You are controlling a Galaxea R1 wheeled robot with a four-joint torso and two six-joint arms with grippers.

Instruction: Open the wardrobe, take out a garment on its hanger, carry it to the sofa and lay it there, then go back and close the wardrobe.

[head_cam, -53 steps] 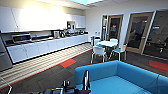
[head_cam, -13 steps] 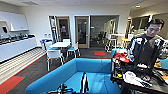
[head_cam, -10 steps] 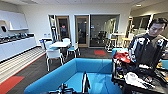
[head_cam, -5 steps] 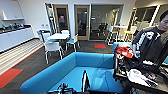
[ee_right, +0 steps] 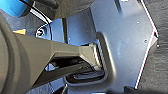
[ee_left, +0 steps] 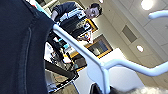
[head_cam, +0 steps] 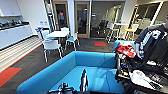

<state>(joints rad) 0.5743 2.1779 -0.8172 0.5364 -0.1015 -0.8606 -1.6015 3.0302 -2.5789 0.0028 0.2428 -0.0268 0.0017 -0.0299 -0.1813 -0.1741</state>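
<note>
Close in, the left wrist view showed the hanger [ee_left: 100, 67], thin and white, with the garment [ee_left: 20, 45] draped black over its shoulder, and the left gripper [ee_left: 100, 90] seemed to be clamped on the hanger at the base of its hook, though the fingers were too blurred to be sure how tightly. How the right gripper stood could not be told from its own wrist view. Just ahead of the robot lay the sofa [head_cam: 50, 72], its wide blue seat bare and directly below the camera. To the right of the sofa stood a cluttered cart [head_cam: 140, 75] with a person [head_cam: 152, 42] behind it; farther off were white chairs [head_cam: 51, 47] round a table [head_cam: 58, 33]. The carrying step looked nearly over: the next move would call for reaching over the seat and lowering the shirt flat before letting go of the hanger.
</note>
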